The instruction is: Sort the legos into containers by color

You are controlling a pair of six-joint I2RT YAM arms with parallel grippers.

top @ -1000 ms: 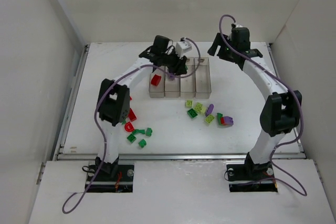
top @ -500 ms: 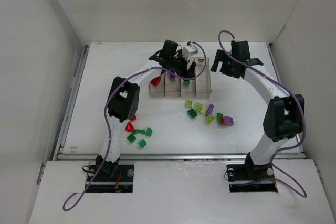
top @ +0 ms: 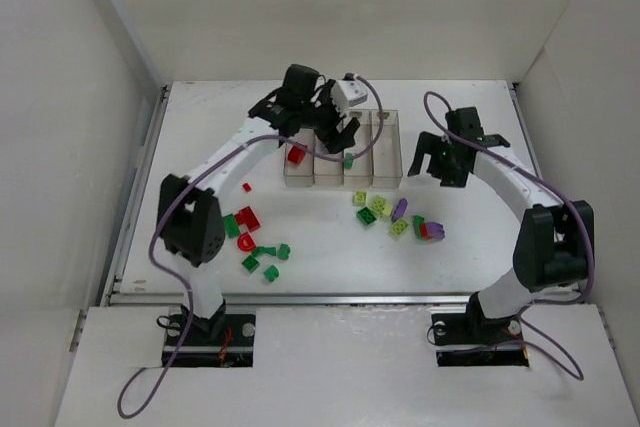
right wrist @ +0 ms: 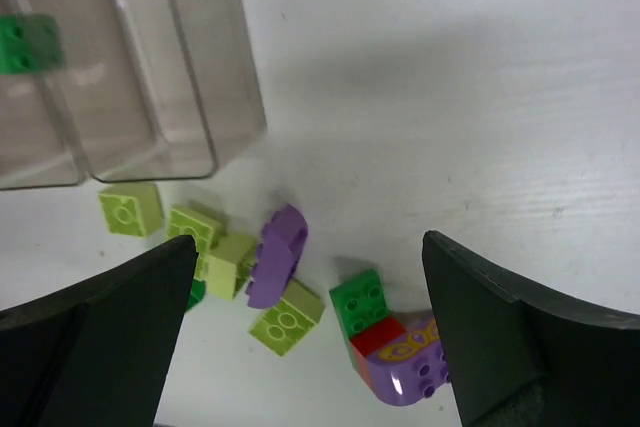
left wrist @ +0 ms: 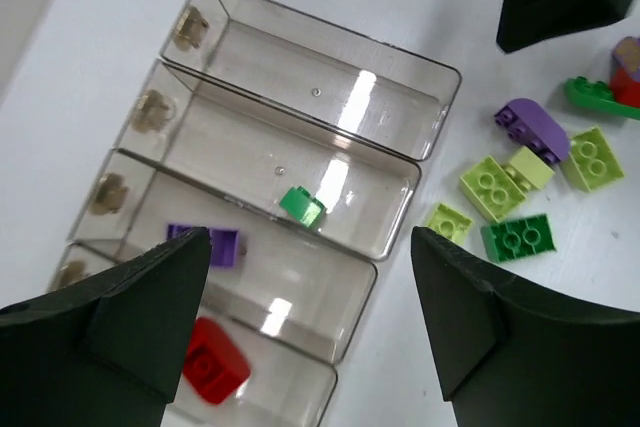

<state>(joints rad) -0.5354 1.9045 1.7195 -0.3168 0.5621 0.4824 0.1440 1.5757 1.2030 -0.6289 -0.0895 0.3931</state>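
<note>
Right gripper (right wrist: 310,282) hung wide open with nothing in it, over bare table right of the containers, just behind the loose legos (top: 395,215). The purple brick (right wrist: 277,252) showed nearly centred between its fingers in the wrist view, long axis running across the closing line, so that arm looked like the closer one. Left gripper (left wrist: 310,267) was open and empty too, above the containers.
</note>
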